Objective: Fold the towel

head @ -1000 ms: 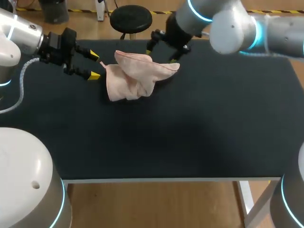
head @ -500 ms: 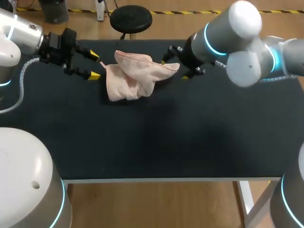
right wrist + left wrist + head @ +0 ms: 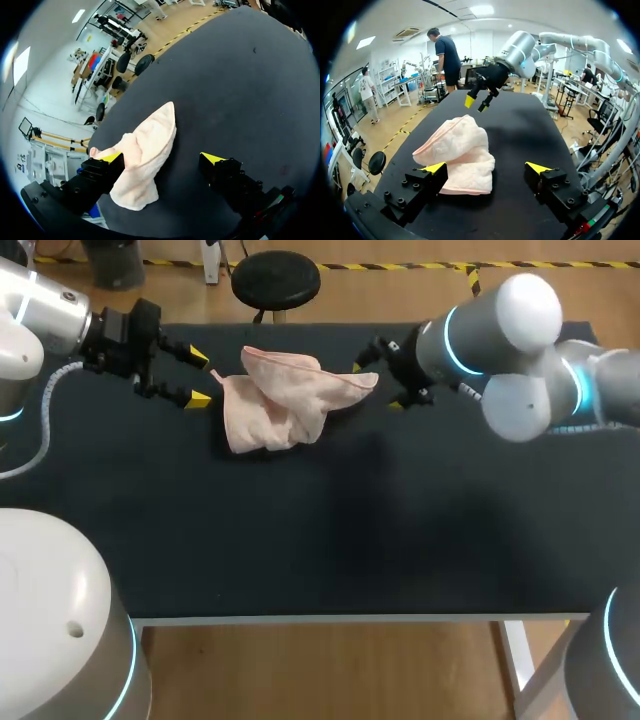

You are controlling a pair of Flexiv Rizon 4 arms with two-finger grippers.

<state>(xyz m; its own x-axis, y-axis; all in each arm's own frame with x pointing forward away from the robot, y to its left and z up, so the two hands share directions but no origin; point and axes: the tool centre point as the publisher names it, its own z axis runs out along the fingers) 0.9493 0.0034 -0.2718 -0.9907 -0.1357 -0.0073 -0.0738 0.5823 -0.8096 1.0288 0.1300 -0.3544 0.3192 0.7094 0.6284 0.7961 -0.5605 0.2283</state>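
A crumpled pink towel [image 3: 283, 400] lies bunched near the far edge of the black table [image 3: 400, 520]. My left gripper [image 3: 200, 378] stands open just left of the towel, its yellow tips pointing at it. In the left wrist view the towel [image 3: 457, 155] lies ahead of that gripper [image 3: 486, 168], partly between the open fingers. My right gripper [image 3: 377, 386] is open at the towel's right corner. Through the right wrist camera the towel [image 3: 145, 147] lies between the spread fingers of the right gripper [image 3: 162, 158], close to one of them. Neither gripper holds anything.
The black table stretches bare toward the front and right. My right gripper [image 3: 476, 103] shows in the left wrist view beyond the towel, at the far end of the table.
My right arm has swung from behind the towel round to its right side, and its gripper now points at the towel's right corner. The left arm and the towel have not moved.
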